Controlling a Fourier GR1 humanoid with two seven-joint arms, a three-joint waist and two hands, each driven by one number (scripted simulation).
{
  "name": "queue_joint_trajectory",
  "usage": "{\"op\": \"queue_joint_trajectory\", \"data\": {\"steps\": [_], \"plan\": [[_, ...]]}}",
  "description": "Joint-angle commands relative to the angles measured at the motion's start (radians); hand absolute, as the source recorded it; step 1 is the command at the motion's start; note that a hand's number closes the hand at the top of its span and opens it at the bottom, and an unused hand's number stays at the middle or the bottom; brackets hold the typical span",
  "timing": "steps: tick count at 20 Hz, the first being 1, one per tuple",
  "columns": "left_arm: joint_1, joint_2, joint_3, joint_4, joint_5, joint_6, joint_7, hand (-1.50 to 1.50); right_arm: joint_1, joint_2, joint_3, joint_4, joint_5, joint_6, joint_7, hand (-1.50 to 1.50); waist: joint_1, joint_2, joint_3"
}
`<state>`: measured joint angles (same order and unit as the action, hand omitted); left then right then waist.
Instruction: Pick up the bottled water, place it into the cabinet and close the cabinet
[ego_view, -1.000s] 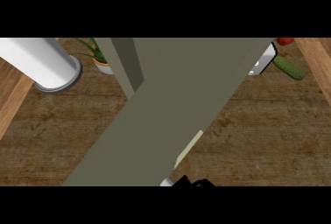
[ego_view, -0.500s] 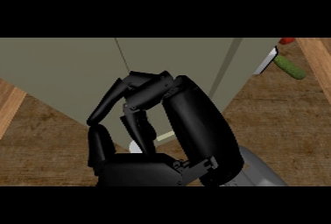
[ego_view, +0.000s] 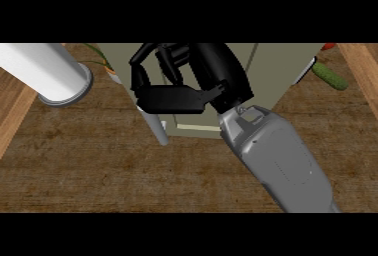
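Up against the olive-grey cabinet (ego_view: 284, 62), the right robot hand (ego_view: 184, 82) has its black fingers curled, holding nothing I can see. Bottled water isn't visible. Beside it, a white cylinder (ego_view: 44, 72) stands on the wooden desk (ego_view: 111, 175).

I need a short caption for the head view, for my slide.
Right robot hand, fingers curled, raised before the olive cabinet above the wooden counter.

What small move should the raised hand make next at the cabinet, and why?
Probably ease the right hand forward against the cabinet door to swing it shut. The hand is raised in front of the cabinet with fingers curled and no bottle visible in it, and a pale door edge seems to jut toward the counter, suggesting it is not fully closed.
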<state>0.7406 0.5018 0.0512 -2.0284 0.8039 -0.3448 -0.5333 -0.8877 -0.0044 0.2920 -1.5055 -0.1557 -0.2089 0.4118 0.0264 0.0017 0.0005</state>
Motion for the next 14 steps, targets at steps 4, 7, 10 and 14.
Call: {"op": "queue_joint_trajectory", "data": {"steps": [4, 7, 10, 14], "plan": [[0.006, -0.049, 0.006, 0.003, -0.037, -0.024, 0.005, 1.5, -0.081, -0.012, -0.102, 0.27, -0.025, 0.083, -0.124, 1.5, 0.003, 0.003, -0.001], [-0.059, 0.001, 0.063, 0.046, 0.035, -0.038, 0.039, 1.5, -0.096, -0.013, -0.09, 0.354, -0.006, 0.077, -0.183, 1.5, 0.004, 0.008, -0.001], [-0.056, -0.01, 0.032, 0.062, 0.019, -0.047, 0.044, 1.5, -0.089, -0.033, -0.101, 0.398, -0.016, 0.066, -0.21, 1.5, 0.01, 0.013, -0.002], [-0.049, 0.007, 0.042, 0.002, 0.035, -0.041, 0.068, 1.5, -0.084, -0.042, -0.105, 0.447, -0.012, 0.052, -0.244, 1.5, 0.021, 0.016, -0.001]]}}
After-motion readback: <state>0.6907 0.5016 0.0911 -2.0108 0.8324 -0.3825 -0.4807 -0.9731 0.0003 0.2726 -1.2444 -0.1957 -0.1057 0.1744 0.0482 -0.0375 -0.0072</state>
